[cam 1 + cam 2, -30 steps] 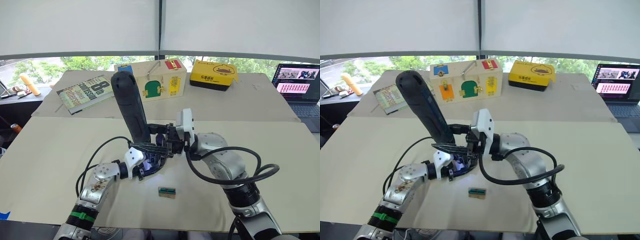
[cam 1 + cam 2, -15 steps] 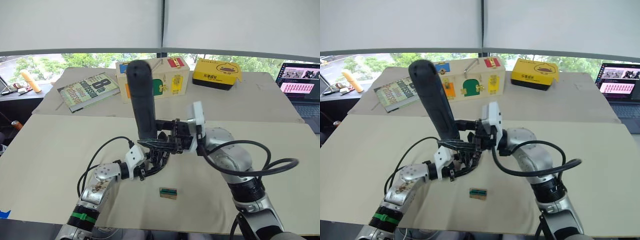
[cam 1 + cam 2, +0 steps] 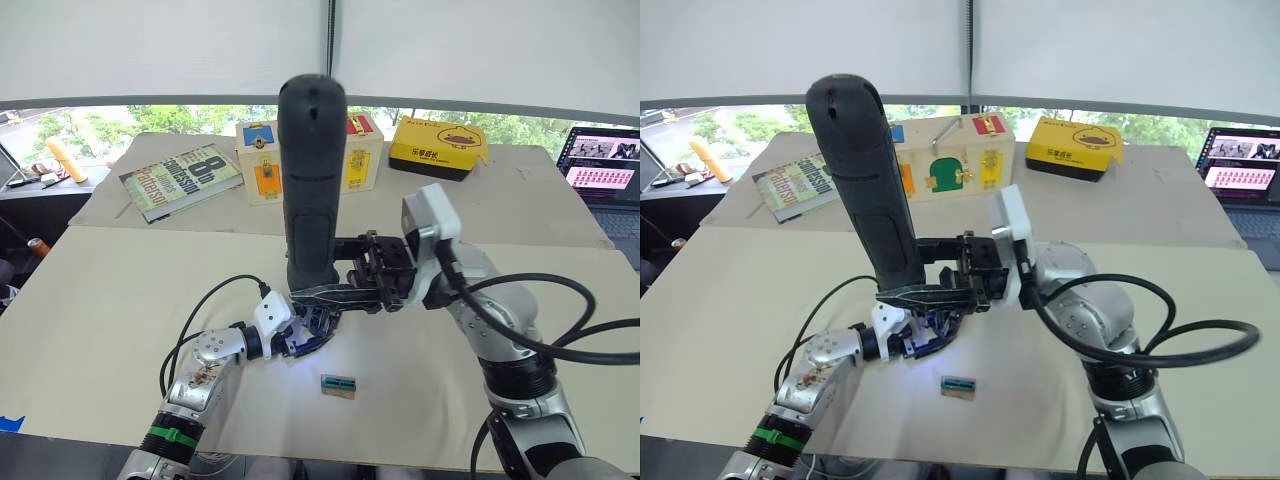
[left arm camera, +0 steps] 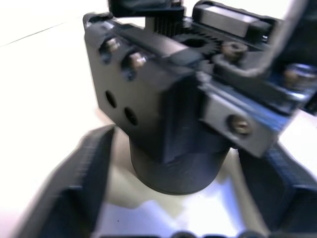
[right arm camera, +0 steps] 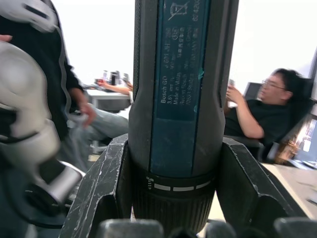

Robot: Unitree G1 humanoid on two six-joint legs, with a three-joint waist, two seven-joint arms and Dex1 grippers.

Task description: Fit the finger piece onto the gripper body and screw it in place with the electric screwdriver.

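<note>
The gripper body (image 3: pixel 312 325) sat just left of and below the centre of the left eye frame, low over the pale table (image 3: pixel 90 300), between the two fingers of the left gripper (image 3: pixel 300 335), which were opening away from its sides. In the left wrist view the gripper body (image 4: pixel 168 114) stood with a black finger (image 4: pixel 74 188) on either side of its round base, screws and gear teeth showing on its top. A white glow lay on the table under it.

The electric screwdriver (image 3: pixel 312 190) stood nearly upright through the middle of the frame, rounded end up, its lower end lifting away from the gripper body. The right gripper (image 3: pixel 345 292) was clamped on its lower barrel; in the right wrist view the fingers (image 5: pixel 106 188) pressed both sides of the blue-labelled barrel (image 5: pixel 181 94).

A small green-and-black part (image 3: pixel 337 385) lay on the table below centre. Toward the top of the frame were a book (image 3: pixel 180 180), a wooden latch box (image 3: pixel 262 165), a yellow box (image 3: pixel 438 148) and, at the right edge, a laptop (image 3: pixel 605 165). Seated people (image 5: pixel 257 119) showed in the right wrist view.
</note>
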